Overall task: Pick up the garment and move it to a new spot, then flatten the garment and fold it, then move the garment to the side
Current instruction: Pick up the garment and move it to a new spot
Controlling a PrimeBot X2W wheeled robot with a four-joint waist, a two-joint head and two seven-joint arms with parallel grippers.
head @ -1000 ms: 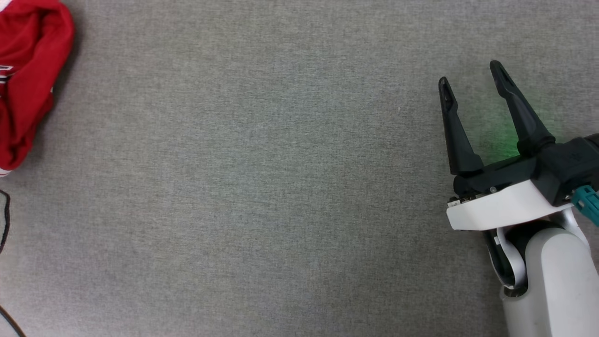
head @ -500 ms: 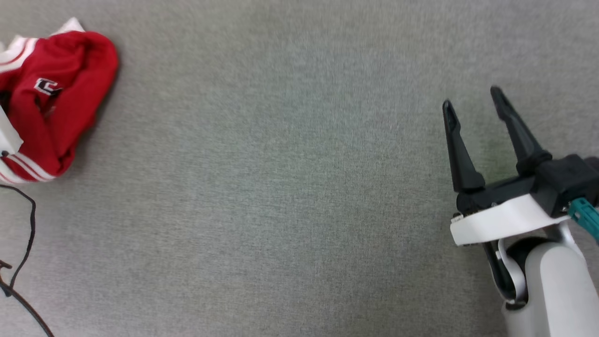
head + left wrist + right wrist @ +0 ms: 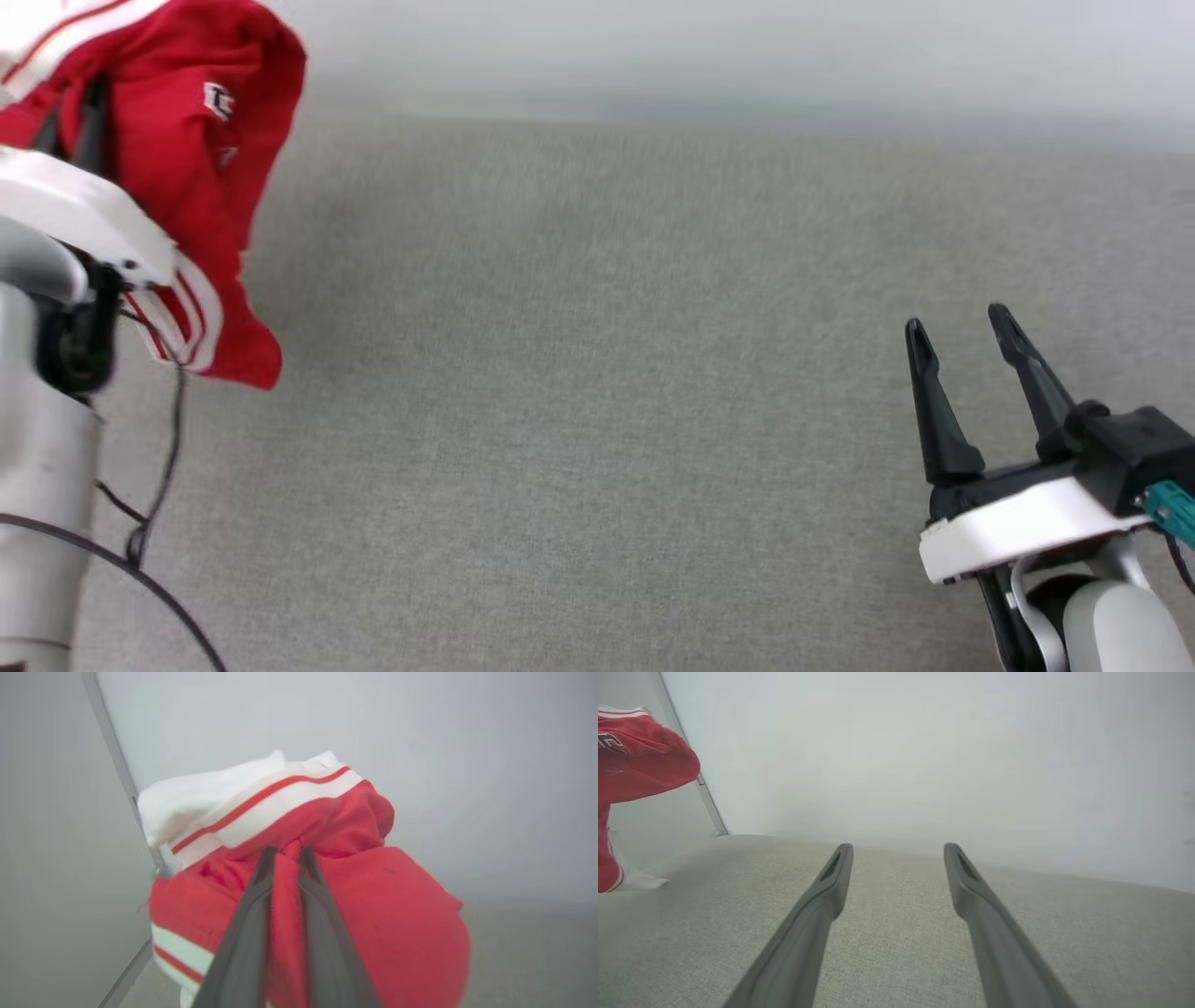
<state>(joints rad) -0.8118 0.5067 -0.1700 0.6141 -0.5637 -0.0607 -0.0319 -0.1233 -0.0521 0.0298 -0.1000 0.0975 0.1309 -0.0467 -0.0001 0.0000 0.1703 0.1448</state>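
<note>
One soft red shirt with white striped trim is held up, bunched, at the far left, a fold clamped in the left tool; the second, right tool is spread apart above the grey woven tabletop; a pale wall is seen behind.

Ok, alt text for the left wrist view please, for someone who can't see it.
The left gripper is shut on a fold of the red shirt, which bunches around its two dark fingers, with a white sleeve and red-striped trim at the top. Behind it are a pale wall and, low at the right, a grey cloth surface.
</note>
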